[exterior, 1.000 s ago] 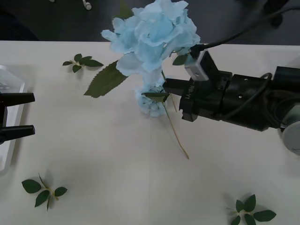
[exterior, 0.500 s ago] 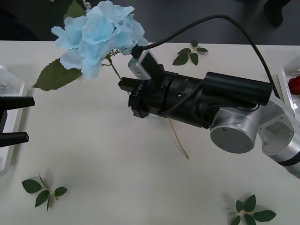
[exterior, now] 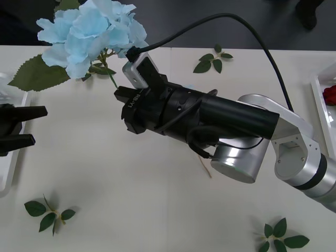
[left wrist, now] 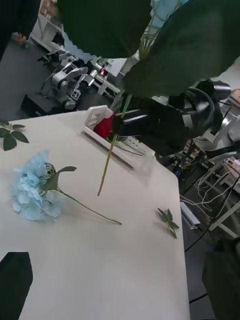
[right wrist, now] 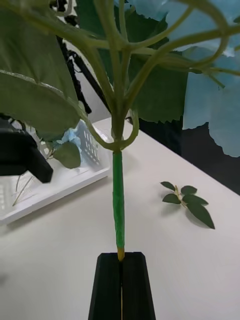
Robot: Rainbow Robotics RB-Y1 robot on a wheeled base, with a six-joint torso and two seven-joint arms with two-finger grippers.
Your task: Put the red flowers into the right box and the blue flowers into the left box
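Note:
A blue flower [exterior: 86, 29] is held high over the table's far left, its green stem [right wrist: 118, 200] pinched in my right gripper [exterior: 119, 94], which is shut on it. In the right wrist view the shut fingers [right wrist: 121, 285] grip the stem partway up. Another blue flower [left wrist: 32, 192] lies on the table. The left box [exterior: 9, 168] sits at the left edge and holds a blue flower [right wrist: 70, 140]. My left gripper [exterior: 16, 127] hangs open beside that box. Red flowers [exterior: 329, 94] lie in the right box [exterior: 319, 100] at the right edge.
Loose green leaf sprigs lie at the far middle [exterior: 212, 60], near left [exterior: 50, 212] and near right [exterior: 281, 236]. My right arm [exterior: 226, 121] stretches across the table's middle. A thin stem end [exterior: 206, 167] pokes out beneath it.
My right arm has swung left across the table, carrying the blue flower toward the left box. It now covers the blue flower lying on the table. The left gripper has hardly moved.

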